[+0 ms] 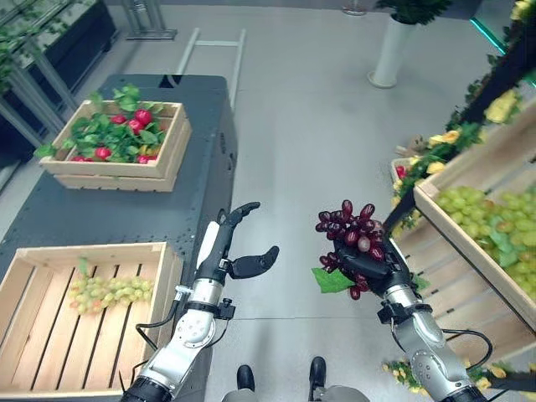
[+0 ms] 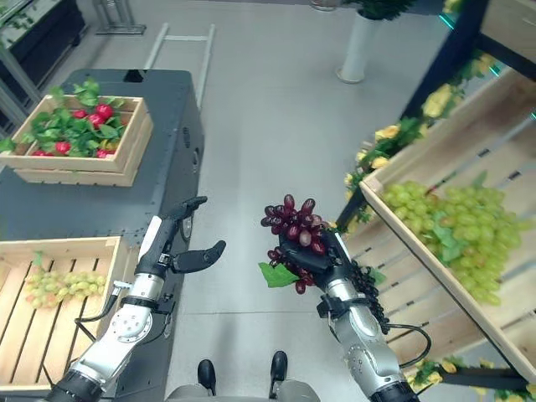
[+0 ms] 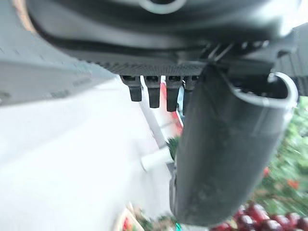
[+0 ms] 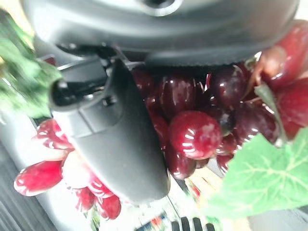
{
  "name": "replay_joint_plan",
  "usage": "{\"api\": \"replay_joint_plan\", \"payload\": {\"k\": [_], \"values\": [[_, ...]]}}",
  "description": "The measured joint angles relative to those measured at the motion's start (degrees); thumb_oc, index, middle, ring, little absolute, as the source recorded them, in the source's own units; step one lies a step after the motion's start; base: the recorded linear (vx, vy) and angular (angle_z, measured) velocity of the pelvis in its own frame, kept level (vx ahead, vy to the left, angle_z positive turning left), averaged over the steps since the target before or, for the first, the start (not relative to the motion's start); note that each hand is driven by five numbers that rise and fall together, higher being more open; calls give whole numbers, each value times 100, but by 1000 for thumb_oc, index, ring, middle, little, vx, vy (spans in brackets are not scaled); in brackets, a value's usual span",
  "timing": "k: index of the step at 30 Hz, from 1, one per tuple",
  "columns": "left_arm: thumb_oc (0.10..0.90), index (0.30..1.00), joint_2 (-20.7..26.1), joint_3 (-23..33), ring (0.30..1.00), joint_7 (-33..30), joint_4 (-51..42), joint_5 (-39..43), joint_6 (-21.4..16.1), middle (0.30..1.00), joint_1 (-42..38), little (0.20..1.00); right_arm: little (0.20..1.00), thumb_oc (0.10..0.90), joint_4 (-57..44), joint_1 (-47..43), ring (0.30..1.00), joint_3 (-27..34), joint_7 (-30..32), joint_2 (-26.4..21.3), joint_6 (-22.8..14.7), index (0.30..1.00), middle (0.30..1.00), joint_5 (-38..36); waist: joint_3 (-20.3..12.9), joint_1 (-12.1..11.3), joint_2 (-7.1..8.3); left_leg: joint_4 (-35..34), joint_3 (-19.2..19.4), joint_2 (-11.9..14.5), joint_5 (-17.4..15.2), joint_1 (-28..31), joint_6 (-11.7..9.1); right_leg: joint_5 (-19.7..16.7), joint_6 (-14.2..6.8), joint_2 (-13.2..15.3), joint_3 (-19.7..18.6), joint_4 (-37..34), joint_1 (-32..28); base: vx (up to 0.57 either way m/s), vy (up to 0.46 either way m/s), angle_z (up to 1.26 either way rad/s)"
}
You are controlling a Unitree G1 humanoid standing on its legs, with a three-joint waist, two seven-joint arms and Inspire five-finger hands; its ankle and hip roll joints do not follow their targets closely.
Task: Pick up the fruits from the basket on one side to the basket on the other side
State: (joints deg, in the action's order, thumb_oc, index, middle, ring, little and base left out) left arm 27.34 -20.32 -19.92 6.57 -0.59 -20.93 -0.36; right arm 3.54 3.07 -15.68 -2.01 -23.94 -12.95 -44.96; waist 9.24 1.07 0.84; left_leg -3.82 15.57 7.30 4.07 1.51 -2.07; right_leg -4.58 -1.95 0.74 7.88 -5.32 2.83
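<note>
Right wrist view shows the right hand (image 4: 115,130) with thumb and fingers curled round the red grapes (image 4: 192,130). In the eye views the bunch sits in that hand over the floor, between the shelf crate (image 1: 469,251) of green grapes (image 1: 494,222) and the counter (image 1: 126,209). The left hand (image 1: 239,251) hangs empty with fingers relaxed and spread, near the counter's right edge. The risk: loose berries and the leaf (image 1: 333,280) dangle outside the grip, so a quick swing toward the near crate (image 1: 33,327) could shed fruit or slip the bunch onto the floor. A handover mid-air could also fumble it.
</note>
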Motion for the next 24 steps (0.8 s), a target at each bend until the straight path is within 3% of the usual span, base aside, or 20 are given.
{"api": "replay_joint_plan", "payload": {"k": [3, 5, 6, 7, 10, 11, 12, 15, 18, 24], "values": [[800, 900, -11, -117, 900, 12, -12, 123, -23, 900, -38, 900, 300, 400, 1, 13, 300, -27, -3, 23, 5, 300, 300, -3, -7, -48, -15, 248, -633, -17, -16, -7, 27, -22, 106, -15, -449, 7, 29, 11, -53, -62], [800, 900, 0, -147, 900, 2, -41, 125, -23, 900, -20, 900, 300, 400, -10, 18, 300, -38, -11, 63, 21, 300, 300, -23, 61, -104, 139, 1025, -1491, -262, -205, -284, 126, -71, 152, 80, -1306, 64, -90, 75, 27, -79], [800, 900, 9, -149, 900, -14, -126, 112, -30, 900, 61, 900, 300, 400, -106, 75, 300, -36, -22, 22, 41, 300, 300, -39, 20, -213, 185, 723, -2155, -506, -427, -225, 123, -70, 100, 153, -1638, 61, -95, 74, 78, -98], [800, 900, 12, -146, 900, -28, -210, 105, -37, 900, 62, 900, 300, 400, -201, 75, 300, -5, -23, -22, 42, 300, 300, -48, 14, -201, 171, 371, -2370, -597, -424, -202, 128, -90, 71, 151, -1810, 35, -98, 63, 83, -101], [800, 900, 11, -128, 900, -116, -369, 107, -97, 900, 76, 900, 300, 400, -276, 96, 300, 3, -28, -29, 42, 300, 300, -51, -48, -202, 58, 37, -2690, -725, -460, -203, 179, -90, 62, 56, -1872, 36, -75, 35, 132, -93], [800, 900, 9, -119, 900, -156, -428, 106, -143, 900, 100, 900, 300, 400, -323, 130, 300, -11, -33, -23, 42, 300, 300, -51, -114, -218, -61, 37, -2955, -756, -534, -178, 292, -100, 48, -42, -1886, 30, -27, 34, 198, -134], [800, 900, 22, -86, 900, -161, -430, 105, -178, 900, 118, 900, 300, 400, -324, 135, 300, -56, -38, 18, 44, 300, 300, -51, -123, -266, -55, 39, -3099, -811, -449, -163, 222, -135, -7, -67, -1914, 30, -3, 32, 166, -126], [800, 900, 43, -39, 900, -151, -425, 129, -185, 900, 174, 900, 300, 400, -375, 305, 300, -122, -131, 81, 56, 300, 300, -50, -140, -185, 102, -67, -2838, -882, -187, -57, 264, -204, -169, 96, -1671, 30, 40, 54, 290, -94], [800, 900, 44, -66, 900, -41, -429, 141, -185, 900, 143, 900, 300, 400, -345, 365, 300, -89, -126, 167, 56, 300, 300, -54, -130, -4, 74, -130, -2774, -936, -58, 64, 325, -174, -328, 177, -1624, 27, 11, 33, 221, -10], [800, 900, 63, -51, 900, 15, -419, 152, -185, 900, 82, 900, 300, 400, -253, 259, 300, -90, -137, 211, 86, 300, 300, -51, -94, -51, 15, -129, -2571, -951, -107, 177, 380, -164, -334, 184, -1537, 27, -22, 4, 246, -11]]}}
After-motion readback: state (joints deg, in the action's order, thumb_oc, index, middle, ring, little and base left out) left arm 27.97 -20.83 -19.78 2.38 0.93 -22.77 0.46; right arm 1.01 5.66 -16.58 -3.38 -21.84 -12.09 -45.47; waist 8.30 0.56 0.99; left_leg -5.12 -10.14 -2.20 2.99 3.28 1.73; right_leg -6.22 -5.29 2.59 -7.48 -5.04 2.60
